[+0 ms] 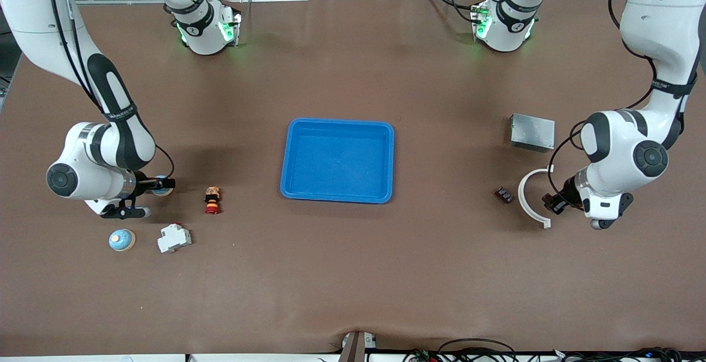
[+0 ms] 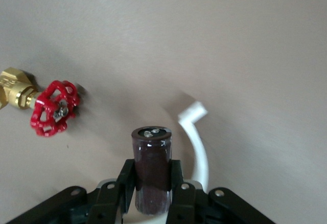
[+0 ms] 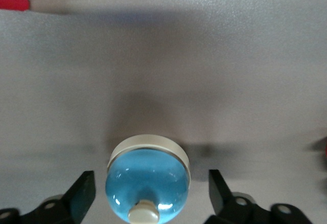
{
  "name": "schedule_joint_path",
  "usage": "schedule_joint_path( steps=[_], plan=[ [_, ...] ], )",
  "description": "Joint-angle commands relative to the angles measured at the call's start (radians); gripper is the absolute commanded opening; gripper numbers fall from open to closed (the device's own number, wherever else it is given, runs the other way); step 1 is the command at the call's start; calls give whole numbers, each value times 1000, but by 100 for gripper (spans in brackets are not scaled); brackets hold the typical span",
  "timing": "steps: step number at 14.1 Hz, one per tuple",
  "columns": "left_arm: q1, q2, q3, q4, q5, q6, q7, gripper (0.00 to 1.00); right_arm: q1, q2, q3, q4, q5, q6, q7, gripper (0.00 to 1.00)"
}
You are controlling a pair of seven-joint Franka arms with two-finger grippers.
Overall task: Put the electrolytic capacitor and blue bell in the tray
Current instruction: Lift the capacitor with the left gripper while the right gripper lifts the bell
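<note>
The bright-blue tray (image 1: 337,160) lies at the table's middle and holds nothing. My left gripper (image 1: 553,203) is shut on a dark brown electrolytic capacitor (image 2: 152,168), held upright between the fingers over a white curved piece (image 2: 196,142) at the left arm's end. My right gripper (image 1: 160,185) is open and low at the right arm's end. Its fingers stand apart on either side of a blue bell (image 3: 147,185) with a cream base and knob. The bell also shows in the front view (image 1: 162,186).
A second blue bell (image 1: 122,239) and a white breaker (image 1: 174,238) lie nearer the camera than my right gripper. A brass valve with a red wheel (image 1: 212,200) lies near my left gripper. A grey metal box (image 1: 532,132), a small dark part (image 1: 502,195) and the white arc (image 1: 529,196) are near my left gripper. The left wrist view shows a red-wheeled brass valve (image 2: 51,107).
</note>
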Motion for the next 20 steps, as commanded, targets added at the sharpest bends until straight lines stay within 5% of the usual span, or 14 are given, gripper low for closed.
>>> schedule_joint_path(
  steps=[1, 4, 9, 15, 20],
  plan=[
    [-6, -113, -57, -14, 16, -112, -23, 0, 1, 5, 3, 6, -5, 8, -9, 56],
    [-8, -141, -152, 11, 16, -188, -189, 0, 3, 5, 3, 6, -5, 6, -12, 26],
    [-46, -125, -300, 63, 16, -202, -478, 0, 10, -38, 8, 23, -3, -92, -5, 24],
    [-276, -37, -297, 155, 48, -202, -751, 0, 182, -219, 13, 29, 12, -365, 327, 25],
    [-418, 132, -295, 296, 139, -199, -983, 0, 410, -260, 14, 31, 79, -408, 689, 24]
  ],
)
